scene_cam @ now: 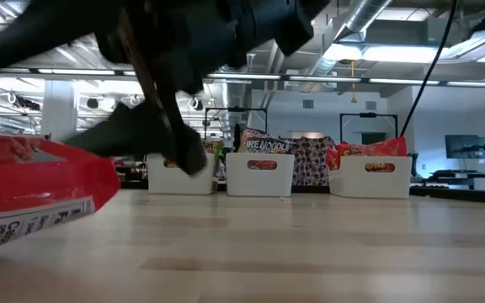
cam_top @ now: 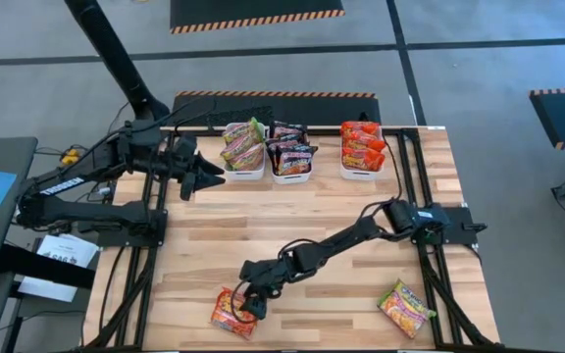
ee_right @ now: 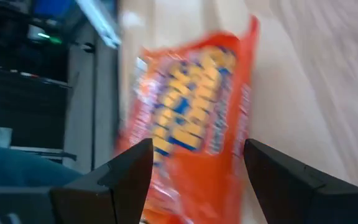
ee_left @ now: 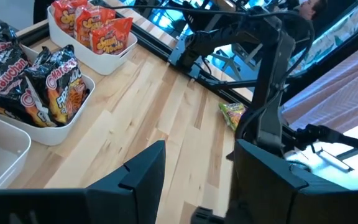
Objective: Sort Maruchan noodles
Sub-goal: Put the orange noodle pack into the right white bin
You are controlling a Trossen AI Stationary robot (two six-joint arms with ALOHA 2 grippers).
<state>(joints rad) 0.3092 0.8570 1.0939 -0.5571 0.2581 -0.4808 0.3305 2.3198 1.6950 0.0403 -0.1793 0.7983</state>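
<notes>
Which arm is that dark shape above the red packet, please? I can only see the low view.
Observer: The right arm. Its right hand is open, with its fingers still above the red packet near the front of the table.
Operator: Thank you. Is any other packet loose?
Observer: Yes, one green-yellow packet lies at the front, on the right arm's side.
Operator: And the other hand?
Observer: The left hand is open at the back, beside the tray of green-yellow packets.
</notes>
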